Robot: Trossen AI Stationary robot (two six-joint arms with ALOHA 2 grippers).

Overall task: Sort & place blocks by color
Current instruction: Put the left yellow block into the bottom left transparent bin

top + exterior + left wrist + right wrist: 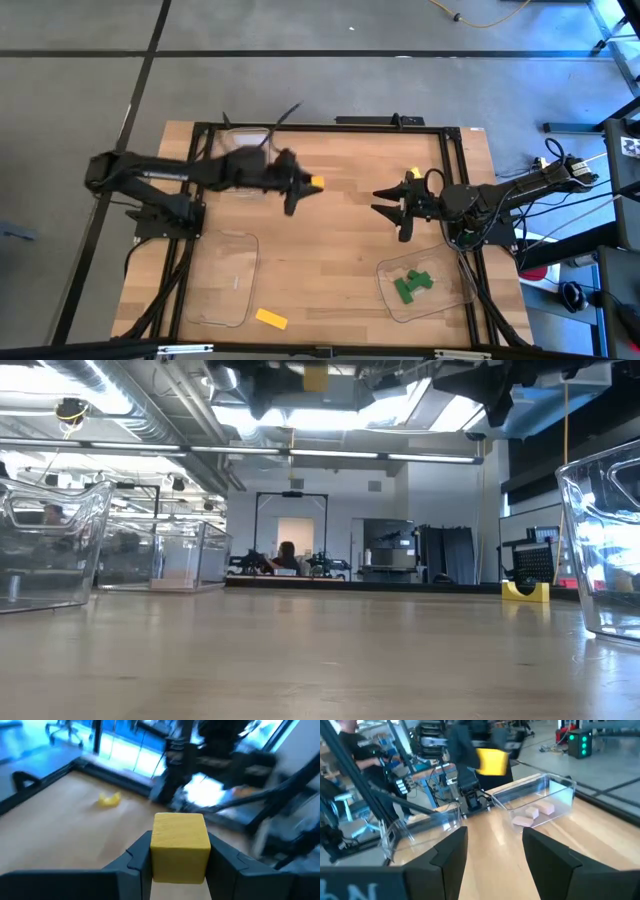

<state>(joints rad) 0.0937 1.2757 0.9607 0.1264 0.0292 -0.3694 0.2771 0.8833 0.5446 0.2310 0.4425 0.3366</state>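
We see the left gripper (312, 184) up off the table (330, 250) near its middle, clamped on a yellow block (180, 847); the left wrist view shows the block squeezed between both fingers (137, 857), and in the low view it sits high above the wood at top centre. The right gripper (390, 202) hangs right of centre, facing the left one, fingers spread and holding nothing. Open wood lies between the two grippers and runs toward the near edge; that middle strip is bare apart from a second yellow block (271, 319) lying flat near the front edge, just right of the front-left tray (222, 280). A small yellow piece (413, 174) sits near the far side by the right arm; we cannot tell what it is. A black frame (320, 127) runs round the table edges. Trays: the front-left tray looks to hold nothing; the front-right tray (390, 275) holds green blocks (411, 285) bunched together, count unclear; the back-left tray (540, 795), partly under the left arm in the high view, holds tan blocks (534, 814) as the right wrist view shows, three or so. Beyond the table a person (287, 557) sits far back in the room.
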